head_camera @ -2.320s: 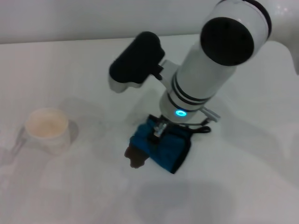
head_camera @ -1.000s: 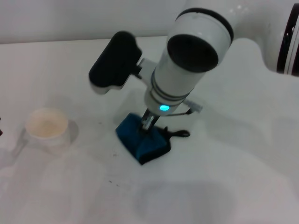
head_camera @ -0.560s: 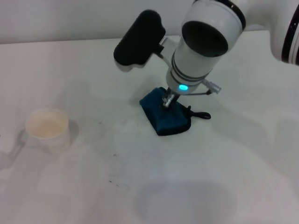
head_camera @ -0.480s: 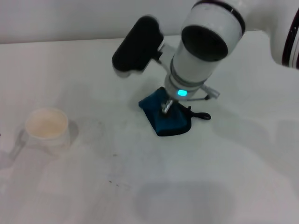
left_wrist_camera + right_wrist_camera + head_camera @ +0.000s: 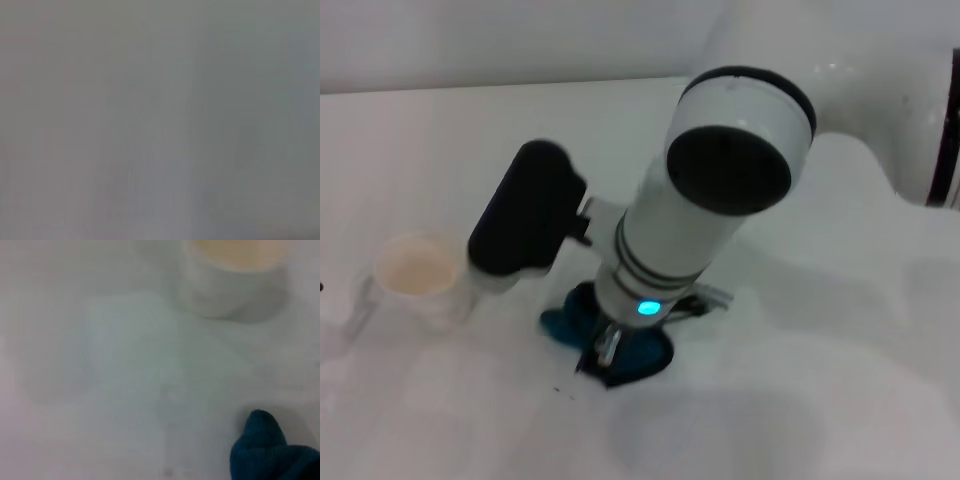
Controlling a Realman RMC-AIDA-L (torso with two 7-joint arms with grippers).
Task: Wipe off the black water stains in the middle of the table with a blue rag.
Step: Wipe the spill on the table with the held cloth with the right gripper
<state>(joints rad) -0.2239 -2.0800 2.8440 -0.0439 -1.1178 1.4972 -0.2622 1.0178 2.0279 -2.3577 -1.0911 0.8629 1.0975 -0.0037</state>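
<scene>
One arm is at work: your right gripper (image 5: 608, 347) presses down on the blue rag (image 5: 632, 352) mid-table (image 5: 800, 400), near the paper cup (image 5: 417, 276). Its fingers stand almost closed. Only a few dark specks (image 5: 558, 389) lie beside the rag.

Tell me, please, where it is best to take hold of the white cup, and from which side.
Probably the white cup is best gripped across its upper wall, coming straight from above. It stands upright with its mouth open, alone on the table. The right gripper, on the blue rag, crowds the cup's right side.
</scene>
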